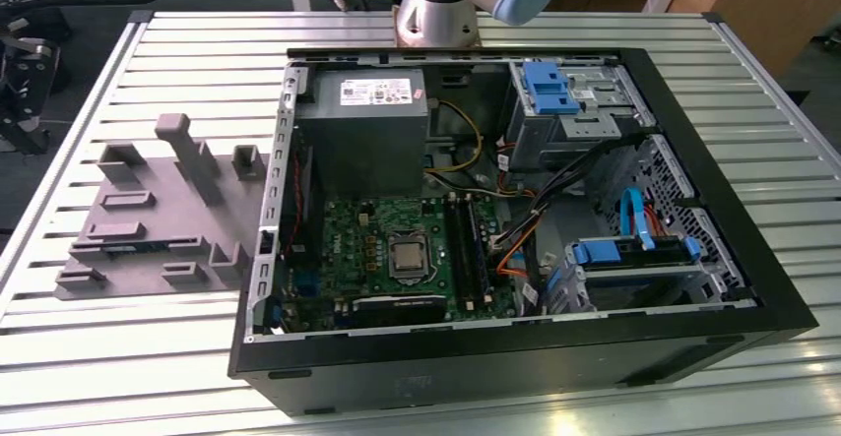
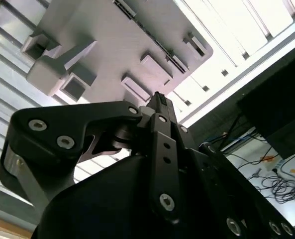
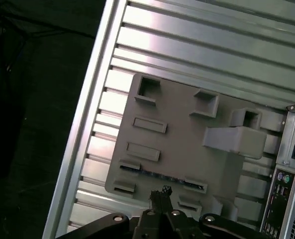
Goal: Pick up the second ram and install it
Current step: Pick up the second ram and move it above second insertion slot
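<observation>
The second ram [image 3: 162,175] is a thin dark stick lying along one edge of the grey holder plate [image 3: 182,144], between small holder blocks. In the exterior view the second ram [image 1: 132,248] is a dark line near the front of the holder plate [image 1: 158,200], on the exterior view's left. My gripper [image 3: 160,193] hangs above that edge of the plate, apart from the stick. Its fingers are pressed together with nothing between them. In the second wrist view my gripper [image 2: 157,98] points at the plate [image 2: 102,45], with the second ram [image 2: 147,32] along its far edge.
An open black computer case [image 1: 736,210] lies on the slatted metal table [image 1: 197,32]. Inside are the green motherboard [image 1: 355,249], long black memory slots [image 1: 463,244], a grey power supply [image 1: 361,121] and blue drive brackets [image 1: 546,87]. The arm's base [image 1: 434,13] stands behind the case.
</observation>
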### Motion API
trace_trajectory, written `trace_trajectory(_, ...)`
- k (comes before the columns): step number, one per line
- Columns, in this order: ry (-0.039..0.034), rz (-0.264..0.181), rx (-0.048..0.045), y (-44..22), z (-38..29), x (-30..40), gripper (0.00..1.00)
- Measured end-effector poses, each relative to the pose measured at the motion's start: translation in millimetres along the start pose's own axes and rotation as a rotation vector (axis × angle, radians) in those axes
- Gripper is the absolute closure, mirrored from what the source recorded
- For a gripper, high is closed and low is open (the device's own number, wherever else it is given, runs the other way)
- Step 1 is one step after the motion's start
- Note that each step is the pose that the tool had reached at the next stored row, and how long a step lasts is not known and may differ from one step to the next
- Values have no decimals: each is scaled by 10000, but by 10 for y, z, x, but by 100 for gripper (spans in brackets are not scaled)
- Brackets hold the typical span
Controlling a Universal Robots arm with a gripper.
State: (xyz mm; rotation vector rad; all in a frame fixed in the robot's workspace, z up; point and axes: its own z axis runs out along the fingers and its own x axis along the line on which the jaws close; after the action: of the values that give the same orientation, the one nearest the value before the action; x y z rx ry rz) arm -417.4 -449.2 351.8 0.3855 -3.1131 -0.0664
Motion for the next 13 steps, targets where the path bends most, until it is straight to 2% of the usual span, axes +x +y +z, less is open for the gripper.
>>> trace_trajectory(13,96,-2269,-3,0,12,4,89)
